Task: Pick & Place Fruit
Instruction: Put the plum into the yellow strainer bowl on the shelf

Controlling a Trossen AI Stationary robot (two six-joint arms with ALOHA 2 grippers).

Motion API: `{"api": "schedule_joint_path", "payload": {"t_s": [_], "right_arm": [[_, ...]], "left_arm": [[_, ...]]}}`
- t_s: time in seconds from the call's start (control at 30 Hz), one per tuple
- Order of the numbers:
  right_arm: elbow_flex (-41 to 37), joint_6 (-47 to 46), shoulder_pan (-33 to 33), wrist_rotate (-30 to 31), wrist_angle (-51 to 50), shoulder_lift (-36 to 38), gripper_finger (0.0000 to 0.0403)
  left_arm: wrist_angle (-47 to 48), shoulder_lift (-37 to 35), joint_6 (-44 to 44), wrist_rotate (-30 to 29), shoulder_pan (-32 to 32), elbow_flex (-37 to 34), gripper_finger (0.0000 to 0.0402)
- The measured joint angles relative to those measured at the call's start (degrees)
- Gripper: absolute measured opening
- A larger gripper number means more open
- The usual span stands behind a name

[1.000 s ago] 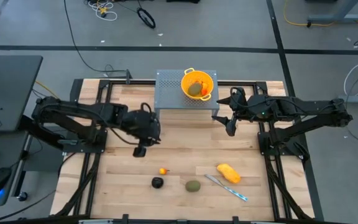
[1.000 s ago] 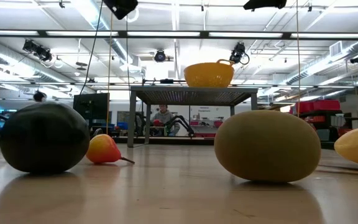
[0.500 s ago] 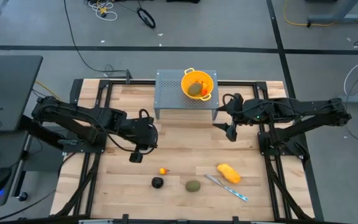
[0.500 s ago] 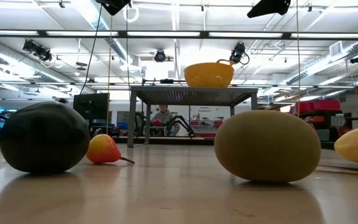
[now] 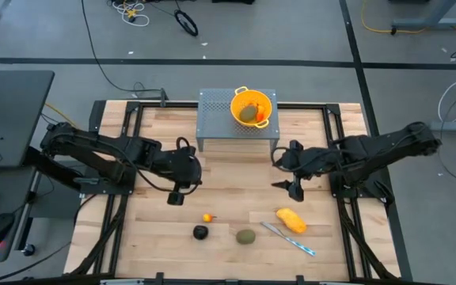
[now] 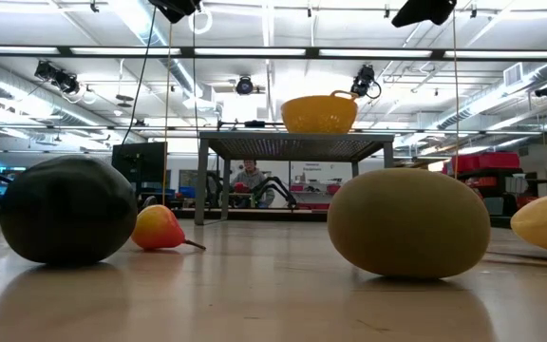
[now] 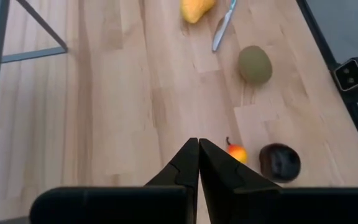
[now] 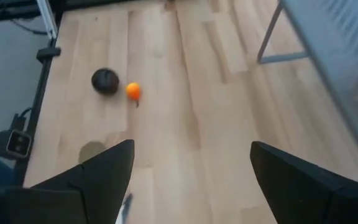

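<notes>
— Fruit first: where does it all lie, as we see it?

— We count four loose pieces in a row near the front of the table (image 5: 157,237): the dark ball (image 5: 201,232), the small orange-red piece (image 5: 207,218) just beside it, the olive-green oval (image 5: 246,236), and the yellow-orange oblong (image 5: 291,220) near the knife (image 5: 288,238). Another green oval (image 5: 248,114) already sits in the yellow colander (image 5: 252,107) on the grey stand (image 5: 216,119) at the back.

— And our grippers?

— Our right gripper (image 5: 293,183) hangs above the table with its fingers spread wide and nothing between them. Our left gripper (image 5: 176,196) has its fingers pressed together, also empty.

— Which arm do we judge nearer to which fruit?

— The oblong lies forward of the right gripper, towards the front edge, and close to it. Its long axis runs diagonally, roughly parallel to the knife. We judge the right arm the likely one for it, with its fingers set across the short width. The orange-red piece and the dark ball lie forward of the left gripper and slightly towards the table's middle.

— Any worry?

— We think the knife's closeness to the oblong could lead to a finger catching it.
</notes>
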State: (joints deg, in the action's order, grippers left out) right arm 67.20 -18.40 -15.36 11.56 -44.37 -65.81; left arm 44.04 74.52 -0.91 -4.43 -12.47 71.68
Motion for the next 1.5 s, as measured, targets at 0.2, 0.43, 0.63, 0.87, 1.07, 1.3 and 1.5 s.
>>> {"api": "schedule_joint_path", "payload": {"t_s": [0.2,0.43,0.63,0.87,1.07,1.3,1.5], "right_arm": [[0.0,-4.1,-2.2,0.0,-0.1,-2.0,0.0332],[0.0,-6.9,-3.1,0.2,-0.1,-4.3,0.0332],[0.0,-9.4,-3.1,0.2,-0.2,-5.6,0.0332],[0.0,-9.6,-3.1,0.3,-0.2,-5.6,0.0332],[0.0,-10.0,-3.1,3.7,-0.2,-5.6,0.0332],[0.0,-10.6,-3.1,4.5,-0.2,-5.6,0.0332],[0.0,-9.0,-3.1,4.4,-0.4,-5.5,0.0332]], "left_arm": [[-0.1,0.0,0.0,-0.1,0.0,0.0,0.0018],[-0.1,0.4,-0.2,2.2,0.0,0.0,0.0023],[-0.2,0.6,-0.4,3.9,-0.4,0.0,0.0048],[-0.3,0.6,-0.4,2.2,-3.2,0.0,0.0126],[-0.8,0.6,-3.1,0.5,-4.3,0.0,0.0198],[-1.4,4.2,-6.2,1.2,-4.6,0.0,0.025],[-1.5,10.8,-8.4,5.7,-5.7,0.0,0.0272]]}}
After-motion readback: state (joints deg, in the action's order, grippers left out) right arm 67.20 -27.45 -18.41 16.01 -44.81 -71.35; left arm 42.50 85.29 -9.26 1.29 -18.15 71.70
